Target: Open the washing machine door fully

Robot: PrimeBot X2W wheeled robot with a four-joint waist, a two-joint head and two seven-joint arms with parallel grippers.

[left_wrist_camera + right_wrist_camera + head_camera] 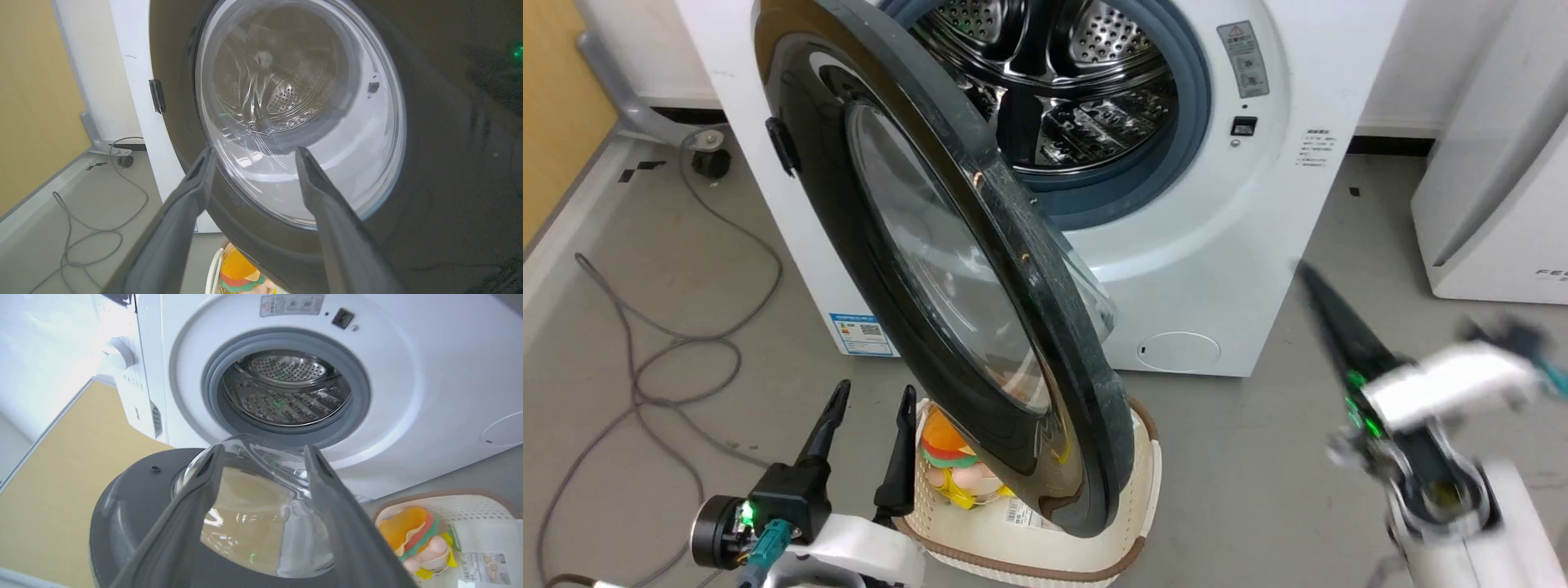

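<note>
On the grey floor point(1258, 457) stands the washing machine point(1217, 245), its door point(1005, 245) swung partly out on the left hinge, edge-on above a cream basket point(1145, 457) of toys point(947, 461). Your left gripper point(870, 412) hangs spread and empty beside the door's glossy face; your right gripper point(264, 454), blurred in the head view, is spread too, holding nothing, its 2 fingers framing the glass bowl. Only "FE" on the white appliance point(1486, 204) at right can be read — the blue sticker point(862, 331) and grey warning label point(1241, 57) are too small.
</note>
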